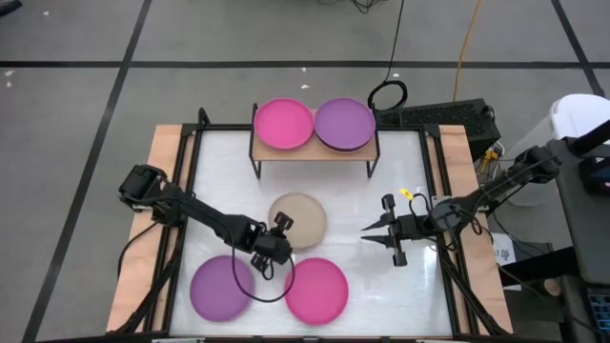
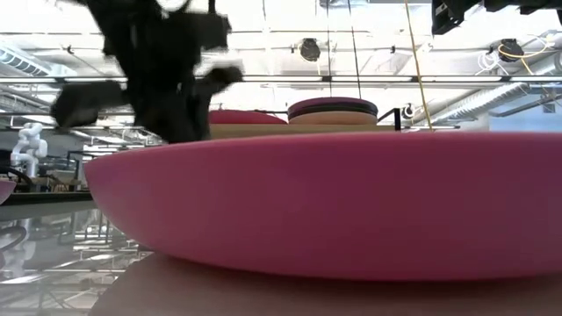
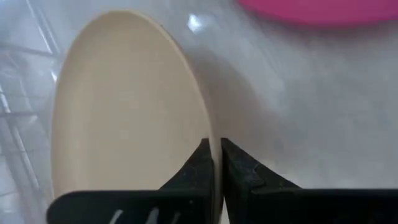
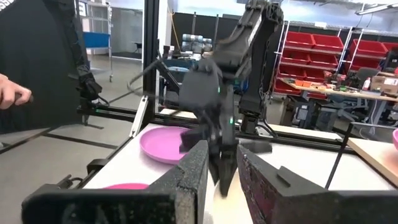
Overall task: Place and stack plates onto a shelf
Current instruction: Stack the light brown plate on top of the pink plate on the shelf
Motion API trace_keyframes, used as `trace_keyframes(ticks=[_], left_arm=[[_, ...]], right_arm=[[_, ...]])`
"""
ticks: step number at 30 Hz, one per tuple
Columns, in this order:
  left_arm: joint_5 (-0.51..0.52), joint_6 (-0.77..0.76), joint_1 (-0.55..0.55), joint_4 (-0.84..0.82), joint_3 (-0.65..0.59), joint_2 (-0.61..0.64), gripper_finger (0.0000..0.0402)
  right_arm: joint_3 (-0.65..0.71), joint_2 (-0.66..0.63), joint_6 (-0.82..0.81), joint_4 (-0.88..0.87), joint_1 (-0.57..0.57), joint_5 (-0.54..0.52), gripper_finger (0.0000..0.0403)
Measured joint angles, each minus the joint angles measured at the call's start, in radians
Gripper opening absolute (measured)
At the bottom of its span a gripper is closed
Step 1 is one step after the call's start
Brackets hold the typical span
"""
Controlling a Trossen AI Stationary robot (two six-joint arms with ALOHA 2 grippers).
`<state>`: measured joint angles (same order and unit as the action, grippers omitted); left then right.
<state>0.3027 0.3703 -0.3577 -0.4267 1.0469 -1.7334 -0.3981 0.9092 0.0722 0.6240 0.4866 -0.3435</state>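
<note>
A beige plate point(image 1: 300, 217) sits at the table's middle, and my left gripper point(image 1: 278, 232) is shut on its near-left rim. On the table near the front edge lie a purple plate point(image 1: 221, 288) and a magenta plate point(image 1: 316, 291). The shelf point(image 1: 315, 153) stands at the far side. It carries a magenta plate point(image 1: 283, 124) and a stack topped by a purple plate point(image 1: 344, 124). The low view shows that stack point(image 2: 332, 110) with dark and beige layers under the purple. My right gripper point(image 1: 364, 229) hovers open to the right of the beige plate, touching nothing. My left gripper point(image 3: 214, 146) pinches the beige plate's rim point(image 3: 210, 127) between its two fingers, one on the upper face and one on the underside. The fingers come from the table's near-left side. Whether the plate is lifted clear of the table, I cannot tell.
Black frame rails run along the table's left and right sides point(image 1: 186, 181). A person's hand point(image 4: 12, 93) shows beyond the table in the right wrist view. Bare white tabletop point(image 1: 400, 181) lies between the shelf and my right arm.
</note>
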Motion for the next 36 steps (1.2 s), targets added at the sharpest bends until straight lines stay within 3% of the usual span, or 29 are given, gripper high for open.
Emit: trace_keyframes(ticks=[9, 18, 22, 28, 32, 36], left_arm=[[0.251, 0.066, -0.007, -0.391, 0.226, 0.169, 0.0013], [0.296, 0.286, 0.206, -0.436, 0.287, 0.333, 0.0013], [0.21, 0.404, 0.382, -0.425, 0.287, 0.352, 0.0013], [-0.035, 0.476, 0.644, -0.306, 0.287, 0.325, 0.0013], [-0.141, 0.469, 0.749, -0.235, 0.287, 0.313, 0.002], [-0.179, 0.454, 0.799, -0.211, 0.287, 0.299, 0.0028]], right_arm=[[0.0, 0.002, -0.008, -0.008, 0.0, -0.001, 0.0068], [0.0, 0.002, -0.008, 0.017, 0.0, 0.0, 0.0068], [0.0, 0.002, -0.007, 0.02, -0.001, 0.0, 0.0068], [0.0, 0.002, -0.002, 0.022, -0.001, 0.0, 0.0068], [0.0, 0.002, -0.001, 0.019, -0.001, 0.0, 0.0068], [0.0, 0.002, -0.001, 0.015, -0.001, 0.0, 0.0068]])
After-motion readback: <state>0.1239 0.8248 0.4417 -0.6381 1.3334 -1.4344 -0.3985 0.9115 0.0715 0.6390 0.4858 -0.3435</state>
